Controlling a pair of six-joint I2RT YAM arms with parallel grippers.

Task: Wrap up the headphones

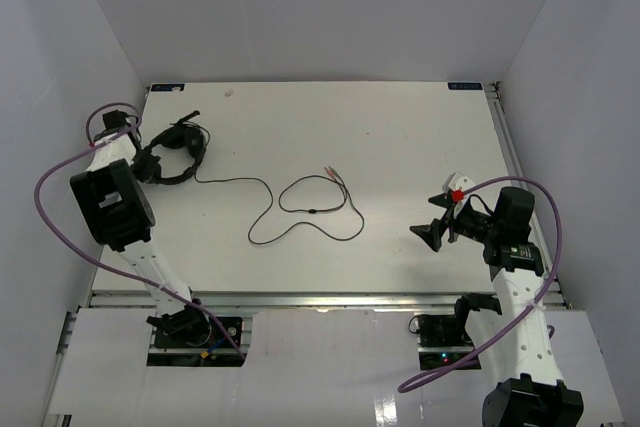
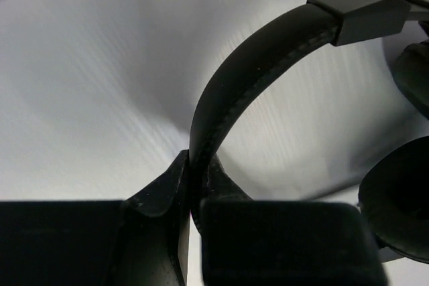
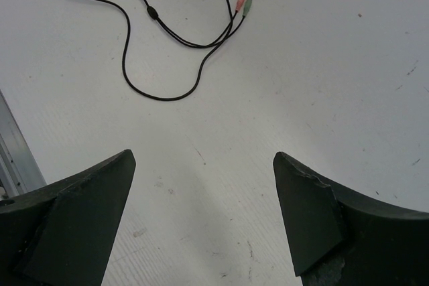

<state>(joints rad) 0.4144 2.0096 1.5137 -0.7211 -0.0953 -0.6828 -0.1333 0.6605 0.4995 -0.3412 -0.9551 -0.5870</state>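
The black headphones (image 1: 178, 154) lie at the table's far left, earcups together. My left gripper (image 1: 145, 161) is shut on their padded headband (image 2: 241, 78); in the left wrist view the band runs up from between the fingers (image 2: 161, 195), and one earcup (image 2: 399, 199) shows at the right. Their thin black cable (image 1: 300, 209) loops loose across the middle of the table and ends in pink and green plugs (image 3: 244, 3). My right gripper (image 1: 437, 229) hovers open at the right with nothing between its fingers (image 3: 301, 205), and the cable loop (image 3: 161, 28) lies ahead of it.
White walls close in the table on the left, back and right. A metal rail (image 1: 320, 299) runs along the near edge by the arm bases. Thick purple robot cables (image 1: 55, 217) arc beside each arm.
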